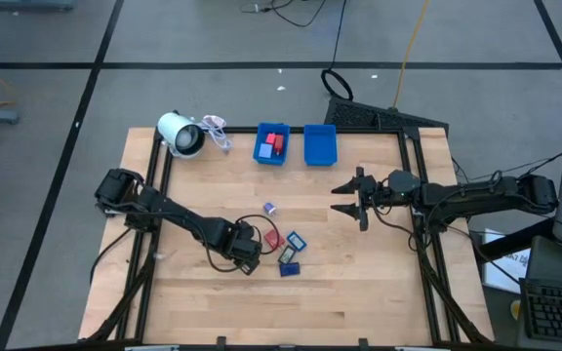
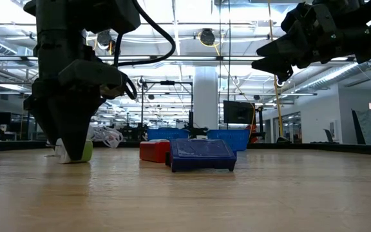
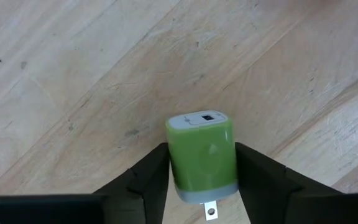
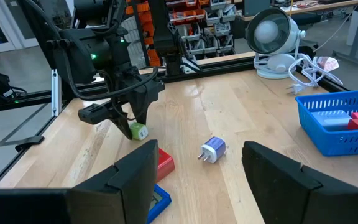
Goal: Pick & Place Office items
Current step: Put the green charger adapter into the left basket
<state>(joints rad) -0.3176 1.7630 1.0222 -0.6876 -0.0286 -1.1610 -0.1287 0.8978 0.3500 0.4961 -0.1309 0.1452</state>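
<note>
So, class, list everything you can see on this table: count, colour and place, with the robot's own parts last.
green plug: one, green, table's left-centre, between the left gripper's fingers
blue-white plug: one, table's centre, loose
red block: one, red, right of the green plug
blue pieces: about three, blue, beside the red block
bins: two, blue, far edge; the left one holds red and blue pieces
small appliance: one, white, far left corner
table: one, pale wood
left gripper: dark, part open around green plug
right gripper: dark, open, raised at right
</note>
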